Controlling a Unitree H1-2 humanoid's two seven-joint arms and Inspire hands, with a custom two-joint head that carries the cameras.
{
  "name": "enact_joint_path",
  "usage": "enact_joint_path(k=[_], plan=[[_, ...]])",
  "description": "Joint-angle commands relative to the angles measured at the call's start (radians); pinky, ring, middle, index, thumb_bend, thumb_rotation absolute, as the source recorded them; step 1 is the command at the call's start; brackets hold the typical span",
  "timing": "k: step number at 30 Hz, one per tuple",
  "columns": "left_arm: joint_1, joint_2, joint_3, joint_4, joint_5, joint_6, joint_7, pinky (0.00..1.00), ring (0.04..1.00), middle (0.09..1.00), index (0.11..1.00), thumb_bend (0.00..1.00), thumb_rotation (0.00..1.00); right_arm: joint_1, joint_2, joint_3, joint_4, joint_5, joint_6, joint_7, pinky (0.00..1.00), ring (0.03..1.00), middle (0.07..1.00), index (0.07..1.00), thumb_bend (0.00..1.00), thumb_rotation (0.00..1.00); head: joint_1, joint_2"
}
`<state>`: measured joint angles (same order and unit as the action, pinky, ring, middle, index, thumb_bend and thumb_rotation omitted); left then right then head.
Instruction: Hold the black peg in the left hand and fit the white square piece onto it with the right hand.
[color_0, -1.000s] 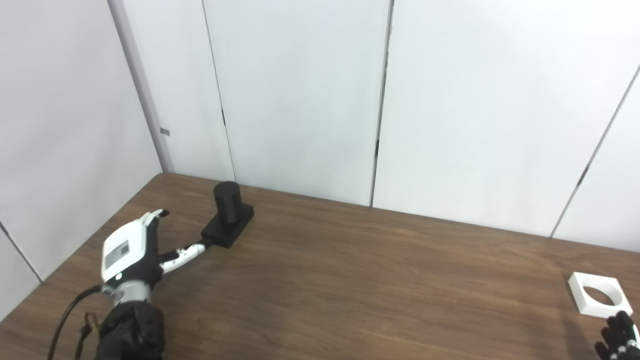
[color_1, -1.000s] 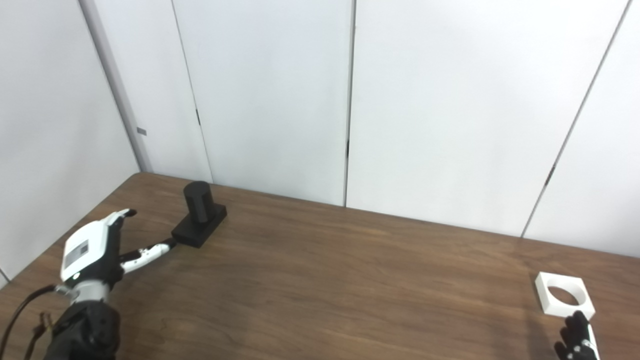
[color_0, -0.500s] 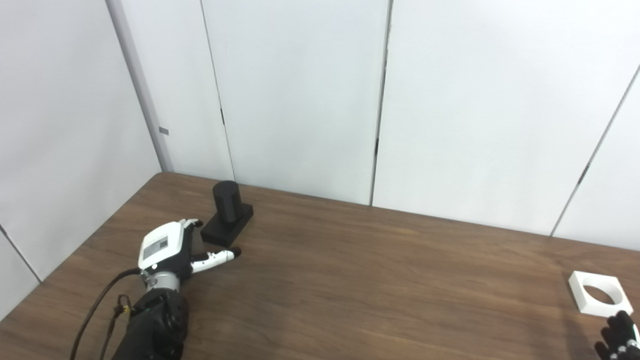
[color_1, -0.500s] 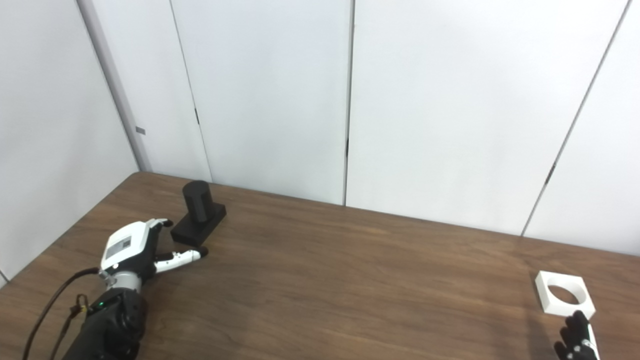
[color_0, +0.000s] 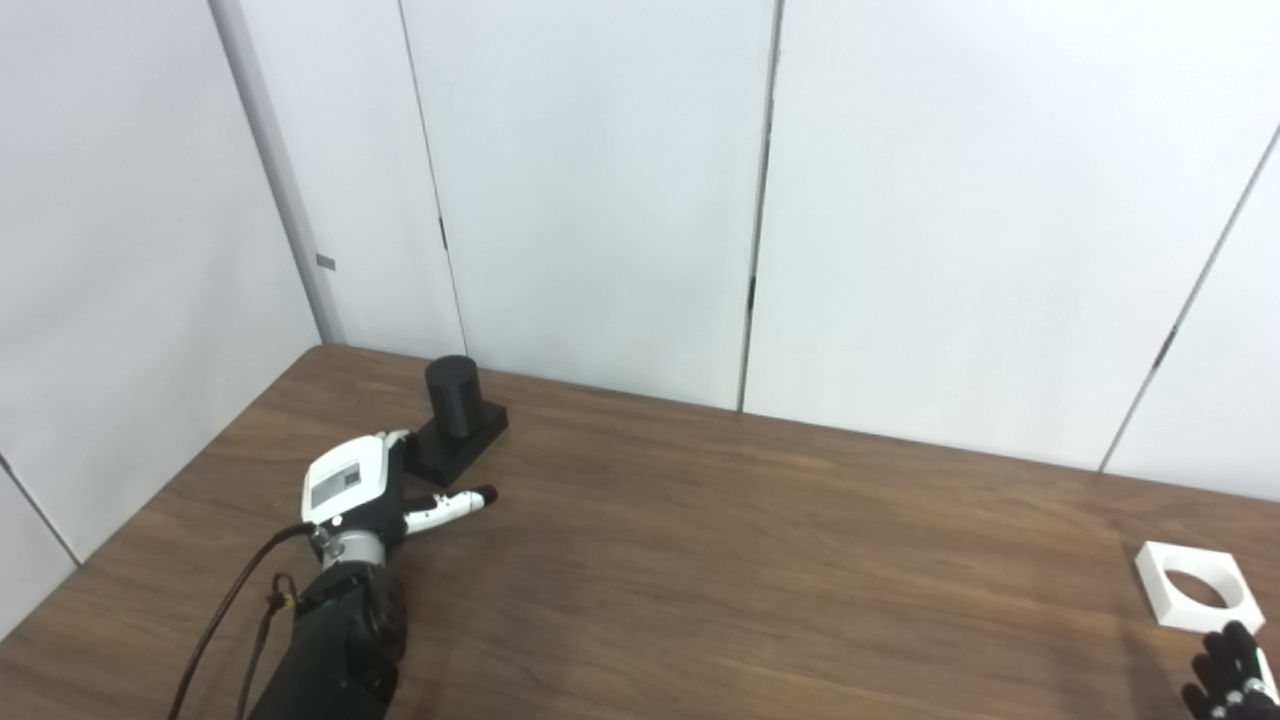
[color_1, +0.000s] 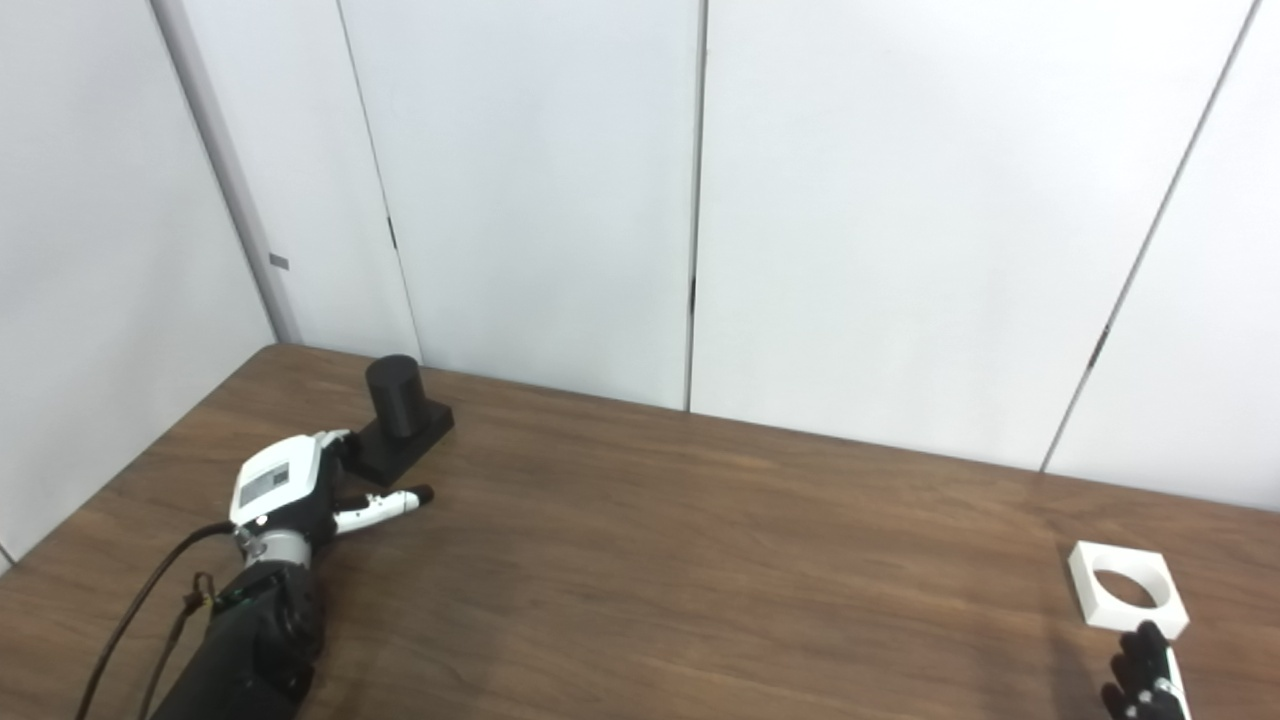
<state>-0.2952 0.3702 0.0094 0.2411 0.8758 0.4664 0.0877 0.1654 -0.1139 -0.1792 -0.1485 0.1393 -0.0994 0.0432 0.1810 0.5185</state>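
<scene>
The black peg (color_0: 452, 395), a short cylinder on a flat black block, stands upright at the far left of the brown table (color_0: 760, 580). My left hand (color_0: 362, 487) is right in front of the block's near end, fingers apart and thumb stretched out to the right; nothing is held. The white square piece (color_0: 1196, 599) with its round hole lies flat at the far right. Just in front of it, at the bottom right corner, only the dark fingertips of my right hand (color_0: 1225, 680) show, held apart and short of the piece.
White wall panels (color_0: 600, 190) close off the back and left sides of the table. A black cable (color_0: 225, 620) hangs along my left forearm.
My left hand has moved forward and to the right, from the table's left side up to the near end of the peg's block. The right hand has barely shifted.
</scene>
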Motion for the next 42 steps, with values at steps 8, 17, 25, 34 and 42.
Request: enact_joint_path(k=[8, 17, 25, 34, 42], plan=[[-0.061, 0.023, 0.016, 0.014, 0.018, 0.003, 0.065, 0.92, 0.927, 0.919, 0.849, 0.97, 0.72, 0.078, 0.023, 0.013, -0.034, 0.013, 0.01, 0.003, 1.0, 1.0, 0.997, 1.0, 0.58, 1.0, 0.003, 0.006], [-0.069, 0.022, 0.01, 0.051, 0.011, 0.003, 0.11, 0.9, 0.907, 0.903, 0.829, 0.97, 0.7, 0.082, 0.022, 0.013, -0.041, 0.009, 0.02, 0.001, 1.0, 1.0, 0.99, 1.0, 0.58, 1.0, 0.002, 0.012], [-0.089, 0.025, -0.005, 0.089, 0.001, 0.001, 0.137, 0.89, 0.892, 0.887, 0.811, 0.95, 0.67, 0.083, 0.022, 0.016, -0.048, 0.004, 0.028, 0.003, 1.0, 1.0, 0.984, 1.0, 0.59, 1.0, 0.002, 0.013], [-0.117, 0.029, -0.027, 0.124, -0.023, -0.001, 0.163, 0.86, 0.876, 0.866, 0.782, 0.95, 0.66, 0.086, 0.02, 0.02, -0.056, -0.005, 0.024, 0.003, 1.0, 1.0, 0.979, 1.0, 0.57, 1.0, -0.002, 0.017], [-0.144, 0.034, -0.041, 0.157, -0.023, 0.002, 0.155, 0.87, 0.878, 0.867, 0.788, 0.95, 0.67, 0.09, 0.022, 0.022, -0.064, -0.007, 0.021, 0.004, 1.0, 1.0, 0.975, 1.0, 0.54, 1.0, -0.007, 0.02]])
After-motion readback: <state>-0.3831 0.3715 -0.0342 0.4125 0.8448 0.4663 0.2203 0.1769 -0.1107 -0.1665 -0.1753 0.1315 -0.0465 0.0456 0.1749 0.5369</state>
